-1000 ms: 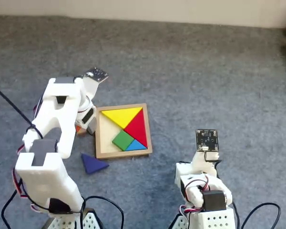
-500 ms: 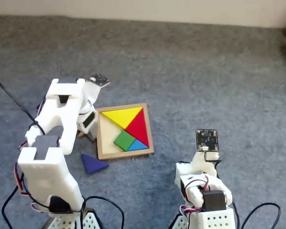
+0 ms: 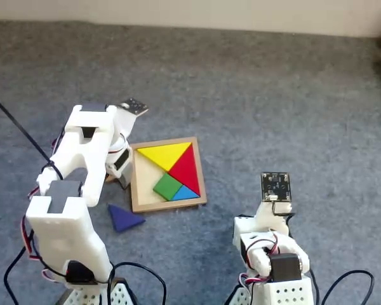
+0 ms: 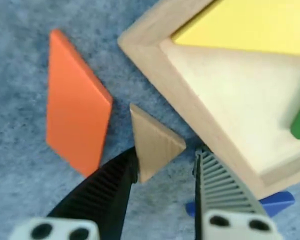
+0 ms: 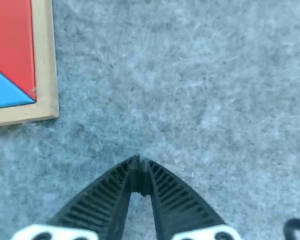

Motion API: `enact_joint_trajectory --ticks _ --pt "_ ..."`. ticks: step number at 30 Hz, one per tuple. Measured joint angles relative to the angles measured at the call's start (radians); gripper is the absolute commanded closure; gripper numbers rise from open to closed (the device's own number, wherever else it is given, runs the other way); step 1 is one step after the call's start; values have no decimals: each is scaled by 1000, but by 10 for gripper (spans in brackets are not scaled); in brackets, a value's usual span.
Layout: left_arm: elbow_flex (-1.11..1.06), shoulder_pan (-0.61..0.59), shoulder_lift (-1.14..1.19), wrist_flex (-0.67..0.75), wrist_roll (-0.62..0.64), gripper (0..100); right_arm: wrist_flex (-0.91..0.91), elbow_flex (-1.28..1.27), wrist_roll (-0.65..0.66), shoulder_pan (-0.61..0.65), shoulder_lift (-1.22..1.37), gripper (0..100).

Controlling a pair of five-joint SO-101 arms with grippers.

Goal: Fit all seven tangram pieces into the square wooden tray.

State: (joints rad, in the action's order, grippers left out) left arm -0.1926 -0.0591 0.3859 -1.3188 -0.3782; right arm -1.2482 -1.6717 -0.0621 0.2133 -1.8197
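Note:
The square wooden tray (image 3: 168, 204) lies left of centre, holding a yellow triangle (image 3: 162, 155), a red triangle (image 3: 186, 168), a green square (image 3: 167, 187) and a light blue triangle (image 3: 187, 192). Its left part is bare wood. My left gripper (image 4: 165, 160) is low at the tray's left outer edge (image 4: 190, 120), open, its fingers either side of a small tan triangle (image 4: 155, 142) on the carpet; the black finger (image 4: 115, 185) touches it. An orange parallelogram (image 4: 75, 112) lies beside it. A dark blue triangle (image 3: 124, 218) lies in front of the tray. My right gripper (image 5: 140, 165) is shut over bare carpet.
Grey carpet covers the whole work area. The right arm (image 3: 273, 254) is folded back near the front edge, right of the tray, whose corner (image 5: 42, 60) lies ahead of it. A pale wall strip runs along the far side.
The left arm has shifted slightly to the right at the tray's left side, and the tray has slid a little to the right. The right arm has kept still.

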Motion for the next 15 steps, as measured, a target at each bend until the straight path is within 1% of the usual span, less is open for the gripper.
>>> enact_joint_trajectory --ticks 9,15 --pt "-2 0 0 23 91 796 0 0 0 0 0 993" --pt "6 0 0 26 103 797 0 0 0 0 0 993"
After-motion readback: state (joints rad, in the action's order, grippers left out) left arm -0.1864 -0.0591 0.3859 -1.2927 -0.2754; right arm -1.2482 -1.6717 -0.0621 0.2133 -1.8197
